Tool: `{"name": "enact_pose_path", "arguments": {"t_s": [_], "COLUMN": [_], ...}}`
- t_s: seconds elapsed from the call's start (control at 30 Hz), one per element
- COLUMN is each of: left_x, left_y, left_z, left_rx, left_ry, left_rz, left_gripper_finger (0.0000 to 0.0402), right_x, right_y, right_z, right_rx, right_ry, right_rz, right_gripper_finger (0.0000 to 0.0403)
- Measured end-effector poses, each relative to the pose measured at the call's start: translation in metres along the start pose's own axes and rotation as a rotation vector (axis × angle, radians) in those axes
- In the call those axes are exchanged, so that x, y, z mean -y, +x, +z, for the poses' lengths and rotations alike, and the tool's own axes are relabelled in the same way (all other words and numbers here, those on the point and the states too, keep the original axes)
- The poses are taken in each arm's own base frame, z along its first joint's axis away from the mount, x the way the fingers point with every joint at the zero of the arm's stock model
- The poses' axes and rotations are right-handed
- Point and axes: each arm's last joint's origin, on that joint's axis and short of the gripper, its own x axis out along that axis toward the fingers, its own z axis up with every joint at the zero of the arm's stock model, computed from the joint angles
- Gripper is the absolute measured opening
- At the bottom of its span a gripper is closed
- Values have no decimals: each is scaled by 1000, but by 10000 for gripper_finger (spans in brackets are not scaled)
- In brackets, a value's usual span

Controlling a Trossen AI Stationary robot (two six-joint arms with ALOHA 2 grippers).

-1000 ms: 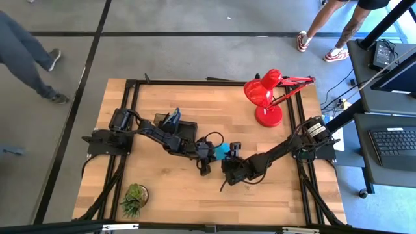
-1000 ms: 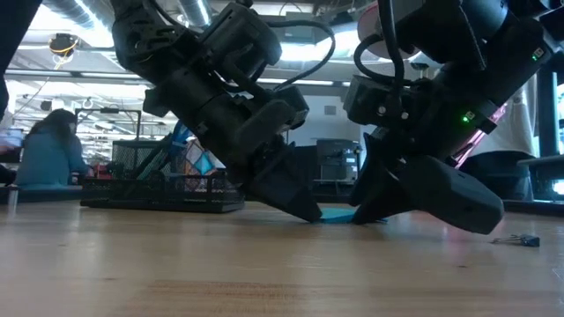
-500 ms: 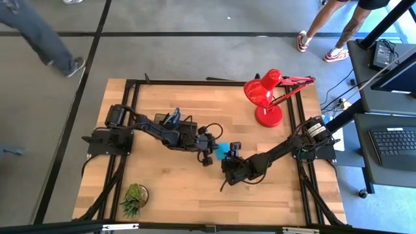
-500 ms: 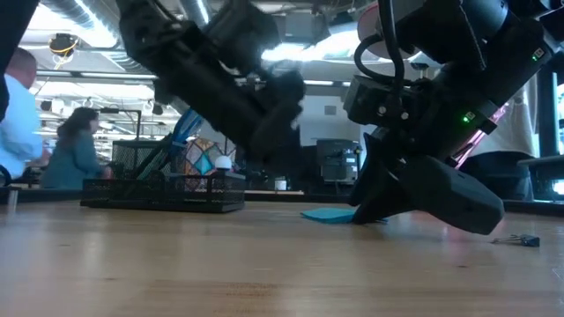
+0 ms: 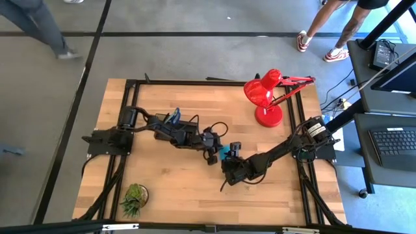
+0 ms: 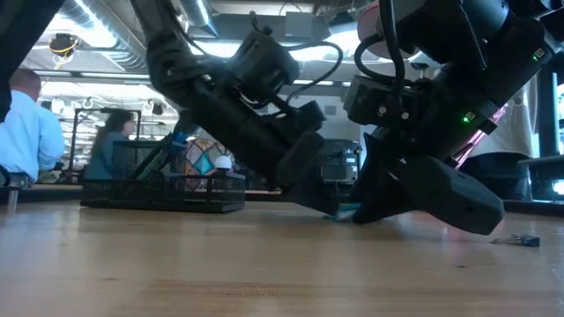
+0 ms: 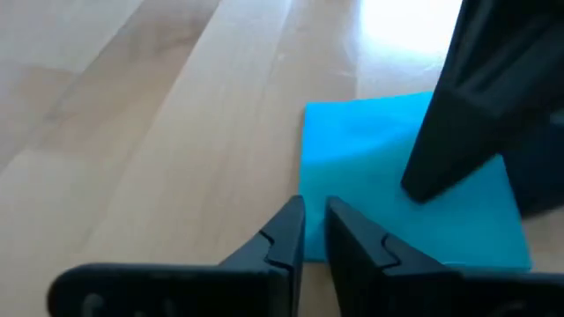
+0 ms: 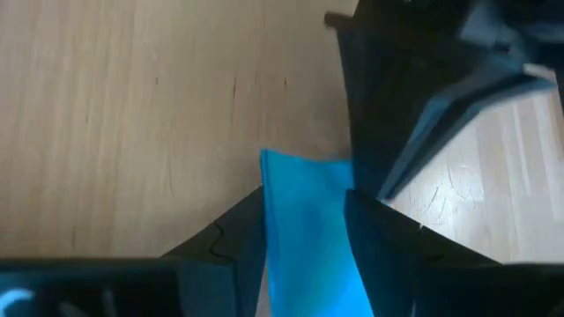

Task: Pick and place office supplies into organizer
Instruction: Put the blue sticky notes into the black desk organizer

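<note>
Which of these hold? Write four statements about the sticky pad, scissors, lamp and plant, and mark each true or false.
1. The cyan sticky-note pad lies on the table between the left gripper and the right gripper. True.
2. The red desk lamp stands inside the organizer. False: it stands on the table, apart from it.
3. The blue-handled scissors stand in the organizer. True.
4. The potted plant sits beside the lamp. False: it is at the opposite corner.
</note>
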Motion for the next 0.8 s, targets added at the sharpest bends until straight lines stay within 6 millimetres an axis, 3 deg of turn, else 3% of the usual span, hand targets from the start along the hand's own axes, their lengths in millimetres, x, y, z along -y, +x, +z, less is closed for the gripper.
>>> {"name": "enact_pose_path", "arguments": {"t_s": [0.2, 0.33, 0.6, 0.8], "left_x": [4, 4, 4, 4], "left_y": [16, 17, 17, 17], "left_z": [-1, -1, -2, -2], "left_rx": [-30, -38, -40, -42], "left_ry": [3, 3, 3, 2], "left_rz": [-50, -52, -56, -63], "left_gripper_finger": [43, 43, 43, 43], "right_x": [-3, -9, -14, -14], "right_y": [-2, -7, -15, -24], "right_z": [-1, -2, -8, -1], "right_rx": [5, 13, -39, -94], "right_ry": [-13, -106, -113, -175], "right_rz": [0, 1, -15, -13], "right_gripper_finger": [155, 155, 155, 155]}}
